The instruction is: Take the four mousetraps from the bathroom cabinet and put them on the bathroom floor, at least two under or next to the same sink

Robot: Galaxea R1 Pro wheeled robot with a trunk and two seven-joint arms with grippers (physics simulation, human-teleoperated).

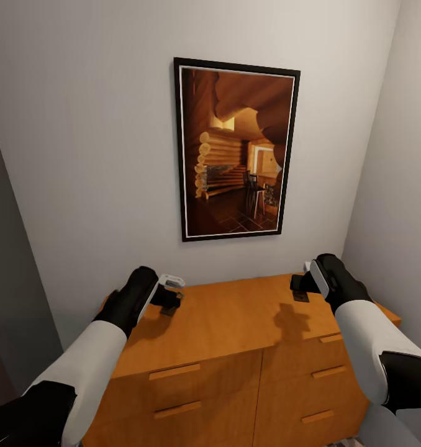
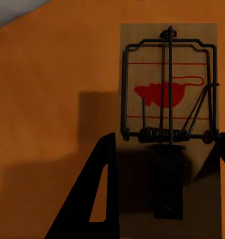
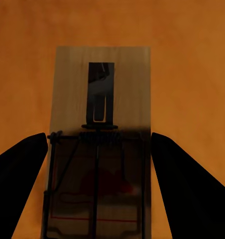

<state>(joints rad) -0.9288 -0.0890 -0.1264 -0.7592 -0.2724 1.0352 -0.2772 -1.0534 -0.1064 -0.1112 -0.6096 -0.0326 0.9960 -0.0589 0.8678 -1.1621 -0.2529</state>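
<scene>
A grey wall [image 1: 86, 155] fills the head view, with a dark-framed picture [image 1: 235, 149] of a log-cabin interior hanging on it above the cabinet [image 1: 229, 347], an orange-brown unit with drawer fronts and slim wooden handles.

Both arms reach over the cabinet top. The left gripper [image 1: 171, 303] hangs over the top near its back left corner; the right gripper [image 1: 300, 290] hangs near the back edge, toward the right corner. Each casts a shadow on the wood.

In the left wrist view there is a mousetrap [image 2: 168, 124], a pale wooden board with a dark wire frame, a coil spring and a red mouse printed on it. The left gripper [image 2: 165, 154] stands spread, its dark fingers [image 2: 95, 199] on either side of the board's near end, one beside each long edge; whether they touch it cannot be told.

In the right wrist view a second mousetrap [image 3: 100, 149] is held above the top. The right gripper [image 3: 98, 164] is spread wide, its fingers [image 3: 18, 169] flanking the board right at its long edges.
</scene>
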